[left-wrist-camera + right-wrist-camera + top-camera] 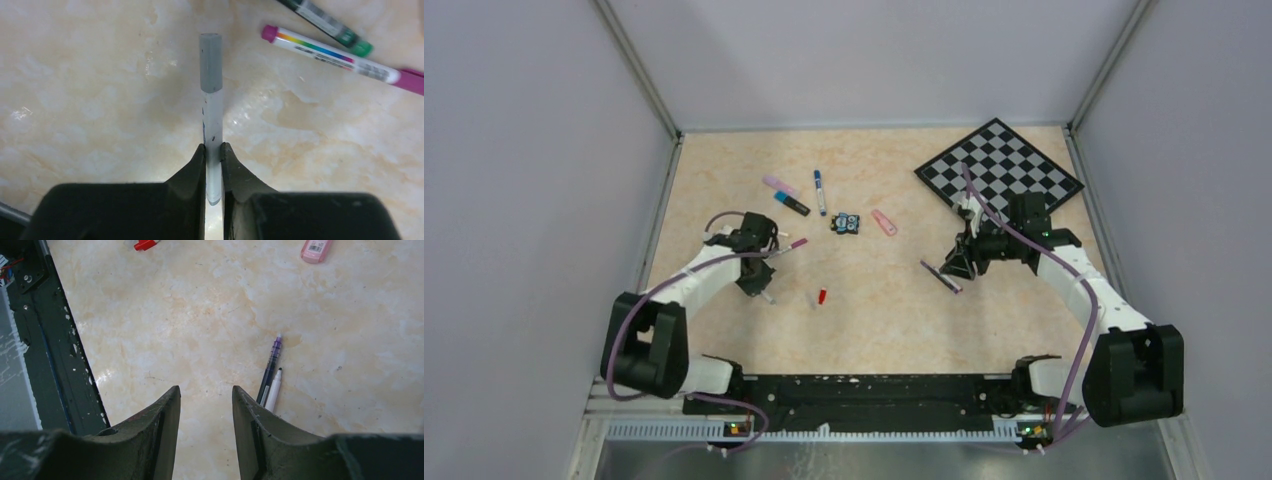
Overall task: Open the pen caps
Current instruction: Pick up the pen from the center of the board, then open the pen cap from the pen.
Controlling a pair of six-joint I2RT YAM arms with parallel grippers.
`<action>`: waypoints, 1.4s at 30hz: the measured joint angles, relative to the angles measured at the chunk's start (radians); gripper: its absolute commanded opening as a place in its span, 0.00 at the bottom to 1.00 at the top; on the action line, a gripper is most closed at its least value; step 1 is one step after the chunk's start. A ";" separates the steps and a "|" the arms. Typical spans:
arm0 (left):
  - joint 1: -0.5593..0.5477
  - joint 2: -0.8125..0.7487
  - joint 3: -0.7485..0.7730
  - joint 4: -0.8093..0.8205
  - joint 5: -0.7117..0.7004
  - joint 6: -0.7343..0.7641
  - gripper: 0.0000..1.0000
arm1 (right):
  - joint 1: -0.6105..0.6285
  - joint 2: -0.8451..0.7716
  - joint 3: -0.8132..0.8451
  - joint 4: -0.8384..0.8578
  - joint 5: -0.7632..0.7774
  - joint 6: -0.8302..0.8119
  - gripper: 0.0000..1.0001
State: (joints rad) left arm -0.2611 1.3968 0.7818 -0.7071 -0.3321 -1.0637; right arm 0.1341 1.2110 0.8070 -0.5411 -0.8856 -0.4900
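My left gripper (214, 150) is shut on a thin white pen (213, 120) whose grey cap (210, 62) points away from the fingers. In the top view this gripper (757, 275) sits at the table's left, the pen's end (767, 296) poking out toward the front. A white pen with a rainbow band and magenta cap (340, 55) lies to the right, a dark pen with a green cap (330, 22) beyond it. My right gripper (205, 390) is open over bare table with nothing between its fingers. A purple pen (270, 367) and a white pen (274, 389) lie close to it.
A loose red cap (822, 296) lies mid-table. Further back are a pink marker (780, 185), a dark marker with a blue end (792, 204), a blue-and-white pen (820, 190), a small toy block (848, 223) and a pink piece (884, 222). A chessboard (999, 170) sits back right. A black rail (55, 340) runs along the near edge.
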 measured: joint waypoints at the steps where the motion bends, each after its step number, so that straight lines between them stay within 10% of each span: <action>1: 0.000 -0.034 -0.010 0.003 0.007 0.016 0.00 | 0.000 0.000 0.000 0.000 -0.001 0.000 0.42; 10: 0.002 -0.472 -0.168 0.188 0.246 0.180 0.00 | 0.000 0.000 0.000 -0.026 -0.064 -0.023 0.42; 18: -0.027 -0.637 -0.456 0.753 0.650 0.160 0.00 | 0.000 0.000 -0.003 -0.022 -0.229 -0.016 0.47; 28: -0.355 -0.454 -0.467 1.304 0.611 0.150 0.00 | 0.003 -0.020 -0.227 0.480 -0.401 0.467 0.60; 33: -0.456 -0.254 -0.406 1.484 0.534 0.159 0.00 | 0.037 -0.020 -0.242 0.657 -0.425 0.649 0.82; 42: -0.594 -0.100 -0.299 1.645 0.424 0.207 0.00 | 0.109 -0.005 -0.242 0.769 -0.423 0.801 0.84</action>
State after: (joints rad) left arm -0.8555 1.2964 0.4824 0.9379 0.0917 -0.8566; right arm 0.2432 1.2057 0.5648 0.2283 -1.3090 0.3111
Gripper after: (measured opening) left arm 0.136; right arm 0.835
